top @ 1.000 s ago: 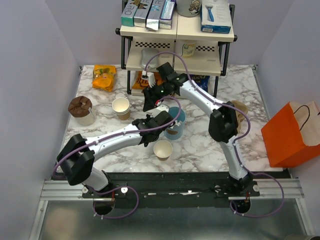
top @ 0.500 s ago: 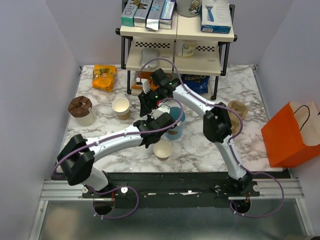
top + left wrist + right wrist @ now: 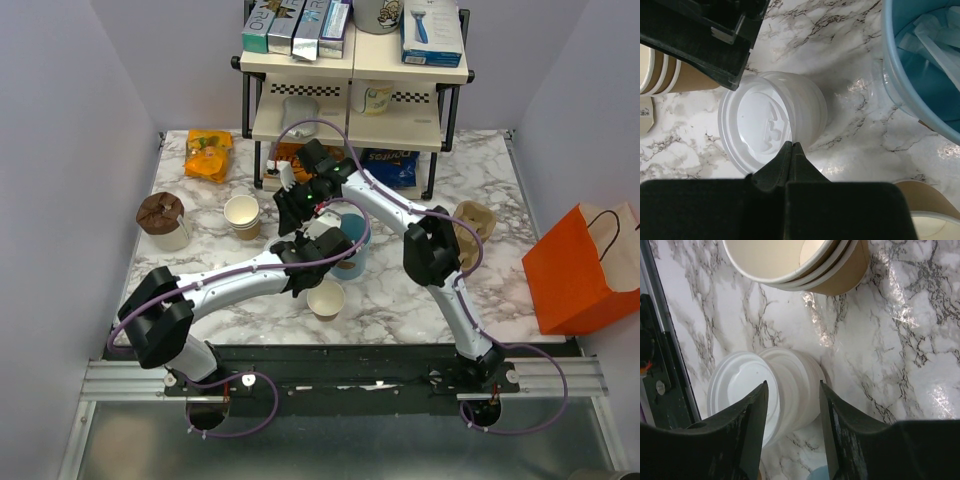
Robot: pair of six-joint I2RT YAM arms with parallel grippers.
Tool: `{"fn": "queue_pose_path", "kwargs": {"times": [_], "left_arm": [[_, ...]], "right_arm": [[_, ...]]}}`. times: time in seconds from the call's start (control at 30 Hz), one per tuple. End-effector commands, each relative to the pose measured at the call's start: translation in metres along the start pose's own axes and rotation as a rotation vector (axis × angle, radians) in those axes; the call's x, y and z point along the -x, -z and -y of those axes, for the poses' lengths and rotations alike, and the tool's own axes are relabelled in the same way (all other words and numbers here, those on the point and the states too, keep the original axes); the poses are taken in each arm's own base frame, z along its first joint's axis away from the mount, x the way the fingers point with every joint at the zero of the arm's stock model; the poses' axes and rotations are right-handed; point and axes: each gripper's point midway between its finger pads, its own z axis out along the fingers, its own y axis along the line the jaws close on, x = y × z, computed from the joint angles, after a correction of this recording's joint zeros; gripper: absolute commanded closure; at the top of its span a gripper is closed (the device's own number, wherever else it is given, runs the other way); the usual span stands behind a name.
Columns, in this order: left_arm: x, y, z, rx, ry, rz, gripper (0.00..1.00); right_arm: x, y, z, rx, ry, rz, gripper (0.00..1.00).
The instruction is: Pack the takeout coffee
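No tan cup with a white lid on it shows in any view. A stack of white plastic lids (image 3: 771, 121) lies tilted on the marble, also in the right wrist view (image 3: 771, 390). My left gripper (image 3: 791, 145) is shut, its tips over the near rim of the lid stack. My right gripper (image 3: 792, 384) is open, a finger on either side of the stack from above. In the top view the left gripper (image 3: 300, 250) and the right gripper (image 3: 290, 205) meet there and hide the lids. An open tan cup (image 3: 326, 298) stands near them.
A light-blue cup with white packets (image 3: 352, 232) stands just right of the grippers. A stack of open tan cups (image 3: 243, 215) is to the left, a brown-topped cup (image 3: 160, 215) further left. The shelf rack (image 3: 355, 70) is behind; an orange bag (image 3: 585, 265) at right.
My right gripper has moved left and slightly away from the rack, to above the lid stack. The left gripper has stayed still beneath it.
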Motion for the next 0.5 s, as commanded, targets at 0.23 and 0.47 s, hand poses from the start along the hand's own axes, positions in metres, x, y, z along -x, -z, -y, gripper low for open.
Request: {"fn": "queue_pose_path", "kwargs": {"times": [0.23, 0.47], "left_arm": [[0.003, 0.002, -0.006, 0.046, -0.009, 0.02, 1.0], [0.001, 0.002, -0.005, 0.049, -0.008, 0.013, 1.0]], "right_arm": [[-0.007, 0.0, -0.006, 0.014, 0.052, -0.041, 0.58], [-0.004, 0.001, -0.017, 0.064, 0.052, -0.029, 0.76]]}}
